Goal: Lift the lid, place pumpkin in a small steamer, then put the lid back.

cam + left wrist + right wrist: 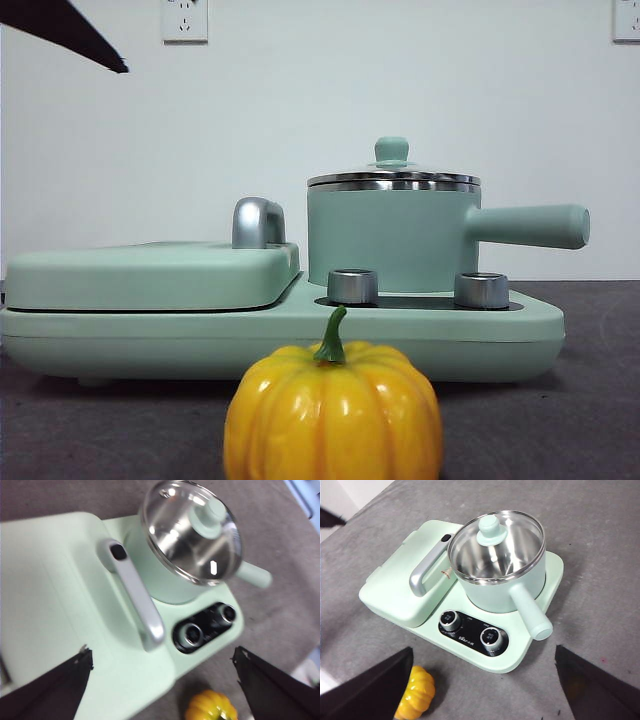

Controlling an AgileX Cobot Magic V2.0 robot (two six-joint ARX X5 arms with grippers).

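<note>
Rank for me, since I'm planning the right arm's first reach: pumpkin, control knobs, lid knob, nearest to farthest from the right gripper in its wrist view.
1. Pumpkin, on the cloth beside one finger of the right gripper.
2. Control knobs, on the cooker's front panel.
3. Lid knob, atop the small steamer, beyond.

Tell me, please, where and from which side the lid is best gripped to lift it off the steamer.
Probably by the knob at the centre of the lid, coming straight down from above. The lid sits flat on the steamer, its glass disc and steel rim offer no edge to pinch, while the knob stands up narrow enough for open fingers to close around it.
</note>
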